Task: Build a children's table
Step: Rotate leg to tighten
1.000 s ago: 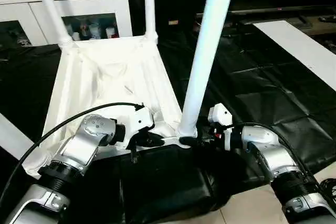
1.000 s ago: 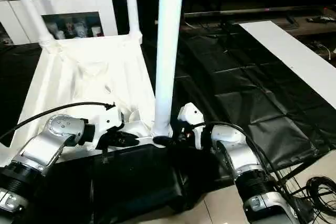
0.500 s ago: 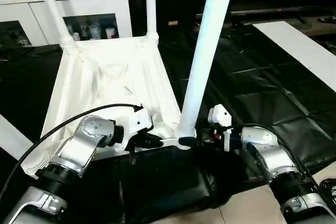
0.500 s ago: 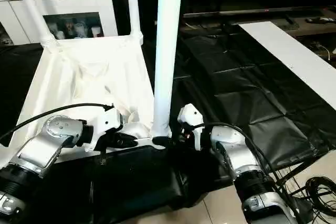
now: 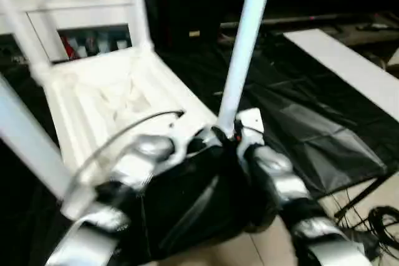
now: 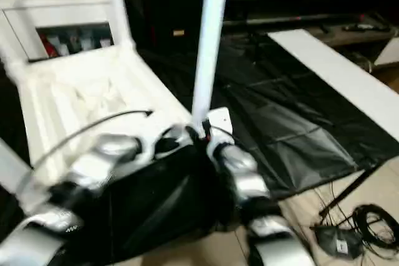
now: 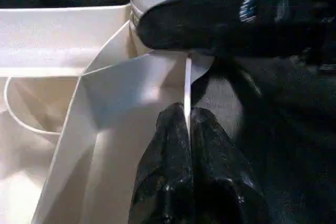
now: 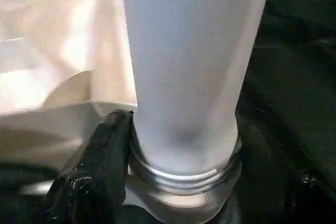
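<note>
The children's table lies upside down, its white rimmed underside point(image 5: 106, 101) facing up on the black sheet. Four legs stand in sockets: a near-right leg point(image 5: 244, 54), two far legs point(image 5: 138, 7) and a near-left leg point(image 5: 25, 141). My left gripper point(image 7: 187, 113) is shut on the thin rim of the top, right beside the near-right corner socket. My right gripper point(image 5: 235, 136) clasps the ribbed base of the near-right leg point(image 8: 189, 66); one black finger point(image 8: 94, 177) lies against the leg's side, and the same finger point(image 7: 231, 22) wraps across the socket in the left wrist view.
A white glass-door cabinet point(image 5: 81, 20) stands behind the table. The black sheet point(image 5: 312, 123) covers the big table, with a white board point(image 5: 349, 66) at the right. A black padded thing point(image 5: 187, 210) lies under my forearms. Cables point(image 5: 380, 222) lie on the floor at the right.
The head camera has swung, so the whole picture has shifted and blurred. Both grippers stay at the near-right corner, the left on the rim, the right at the leg's base.
</note>
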Available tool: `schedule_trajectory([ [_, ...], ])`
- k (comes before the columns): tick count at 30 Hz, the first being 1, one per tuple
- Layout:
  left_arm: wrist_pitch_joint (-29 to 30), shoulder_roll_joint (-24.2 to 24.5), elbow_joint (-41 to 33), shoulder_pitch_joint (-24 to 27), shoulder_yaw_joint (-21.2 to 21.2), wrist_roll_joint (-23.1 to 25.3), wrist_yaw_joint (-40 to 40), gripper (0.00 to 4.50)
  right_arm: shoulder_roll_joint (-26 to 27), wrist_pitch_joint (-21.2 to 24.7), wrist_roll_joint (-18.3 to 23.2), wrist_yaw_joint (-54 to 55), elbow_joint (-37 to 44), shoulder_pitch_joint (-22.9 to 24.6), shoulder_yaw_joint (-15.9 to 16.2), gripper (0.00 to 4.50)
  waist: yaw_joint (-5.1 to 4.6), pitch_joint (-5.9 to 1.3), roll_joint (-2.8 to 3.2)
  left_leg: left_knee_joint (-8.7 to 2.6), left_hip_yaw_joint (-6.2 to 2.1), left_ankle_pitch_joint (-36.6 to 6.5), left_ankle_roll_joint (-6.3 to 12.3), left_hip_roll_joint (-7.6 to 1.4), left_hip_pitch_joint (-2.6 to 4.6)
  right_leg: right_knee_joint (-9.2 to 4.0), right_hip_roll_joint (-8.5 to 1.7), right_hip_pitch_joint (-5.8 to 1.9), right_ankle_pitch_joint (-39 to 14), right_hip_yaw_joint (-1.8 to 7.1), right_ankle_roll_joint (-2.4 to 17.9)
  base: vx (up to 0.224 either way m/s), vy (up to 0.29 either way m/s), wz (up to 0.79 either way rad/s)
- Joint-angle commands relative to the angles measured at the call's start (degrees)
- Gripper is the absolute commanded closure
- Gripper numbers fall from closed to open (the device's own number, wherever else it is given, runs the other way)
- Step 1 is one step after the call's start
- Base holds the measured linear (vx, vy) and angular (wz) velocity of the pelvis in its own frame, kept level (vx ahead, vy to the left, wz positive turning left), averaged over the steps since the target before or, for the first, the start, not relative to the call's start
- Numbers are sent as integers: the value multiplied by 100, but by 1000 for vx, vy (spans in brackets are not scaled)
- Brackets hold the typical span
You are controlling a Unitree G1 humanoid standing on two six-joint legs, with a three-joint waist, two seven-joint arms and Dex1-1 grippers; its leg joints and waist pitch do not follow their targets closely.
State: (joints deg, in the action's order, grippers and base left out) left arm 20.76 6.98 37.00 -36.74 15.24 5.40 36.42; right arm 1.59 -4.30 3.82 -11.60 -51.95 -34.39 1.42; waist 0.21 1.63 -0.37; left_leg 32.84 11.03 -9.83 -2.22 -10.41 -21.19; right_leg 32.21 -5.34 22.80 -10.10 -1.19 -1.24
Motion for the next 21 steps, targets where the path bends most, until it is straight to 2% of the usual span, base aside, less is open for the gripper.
schedule_trajectory([
  [1, 56, -222, 467, 31, 127, 98, -245, 450, 275, 73, -176, 110, -208, -30, 243, 184, -82, -181, 54, -483, -243, -3591, -311, -166, 215, -625, -170, 23, -3624, -84, 392, 0, 0, 0],
  [4, -7, -230, 492, 13, 180, 143, -172, 450, 273, -40, -359, -99, -175, -9, 415, 184, -105, -170, 96, -541, -293, -3929, -350, -189, 235, -643, -186, -20, -3274, -165, 496, 0, 0, 0],
  [5, -30, -218, 486, 23, 199, 148, -154, 450, 277, -93, -339, -189, -137, 25, 419, 184, -100, -170, 105, -549, -296, -3967, -356, -191, 237, -646, -188, -24, -3232, -166, 511, 0, 0, 0],
  [6, -51, -201, 465, 43, 210, 138, -113, 450, 290, -116, -256, -299, -81, 69, 380, 184, -97, -180, 85, -534, -281, -3950, -334, -185, 252, -655, -210, -8, -3187, -149, 548, 0, 0, 0],
  [7, -110, -151, 399, 96, 230, 127, -18, 450, 290, -206, -127, -451, 56, 155, 302, 184, -83, -183, 71, -530, -274, -3836, -292, -183, 234, -654, -234, -18, -3169, -128, 577, 0, 0, 0],
  [8, -112, -148, 395, 98, 229, 126, -13, 450, 288, -220, -120, -460, 66, 161, 296, 149, -77, -182, 66, -533, -267, -3779, -270, -183, 224, -652, -238, -20, -3156, -115, 589, 0, 0, 0],
  [10, -245, -75, 356, 138, 246, 122, 116, 450, 228, -315, -65, -584, 173, 207, 259, 111, -60, -197, 59, -531, -248, -3591, -226, -189, 203, -624, -253, -24, -3034, -74, 667, 0, 0, 0],
  [12, -288, 40, 288, 203, 262, 135, 233, 450, 75, -391, -41, -670, 298, 254, 216, 103, -64, -193, 25, -540, -232, -3424, -183, -189, 161, -610, -254, -43, -2983, -59, 711, 0, 0, 0],
  [14, -326, 117, 217, 255, 283, 143, 325, 450, -33, -413, -36, -773, 425, 302, 208, 70, -36, -199, 22, -540, -218, -3262, -135, -201, 157, -597, -267, -53, -2945, -39, 727, 0, 0, 0],
  [15, -355, 221, 93, 333, 296, 140, 457, 450, -206, -434, -66, -903, 613, 375, 210, 64, -42, -203, 6, -548, -222, -3125, -117, -201, 120, -575, -269, -83, -2912, -35, 749, 0, 0, 0],
  [16, -435, 305, -40, 413, 307, 108, 604, 450, -378, -428, -52, -1178, 808, 468, 258, 58, -22, -211, -42, -544, -202, -2930, -71, -208, 91, -559, -264, -90, -2829, -16, 759, 0, 0, 0],
  [19, -447, 454, -303, 562, 324, 67, 814, 450, -764, -481, -74, -1745, 1161, 671, 410, 58, 20, -197, -51, -516, -167, -2731, 26, -217, 106, -559, -280, -61, -2940, 17, 787, 0, 0, 0],
  [21, -466, 644, -539, 683, 362, 65, 993, 450, -1193, -683, -153, -2354, 1371, 857, 581, 58, 55, -204, -56, -514, -164, -2574, 56, -235, 90, -543, -282, -85, -2844, 23, 782, 0, 0, 0],
])
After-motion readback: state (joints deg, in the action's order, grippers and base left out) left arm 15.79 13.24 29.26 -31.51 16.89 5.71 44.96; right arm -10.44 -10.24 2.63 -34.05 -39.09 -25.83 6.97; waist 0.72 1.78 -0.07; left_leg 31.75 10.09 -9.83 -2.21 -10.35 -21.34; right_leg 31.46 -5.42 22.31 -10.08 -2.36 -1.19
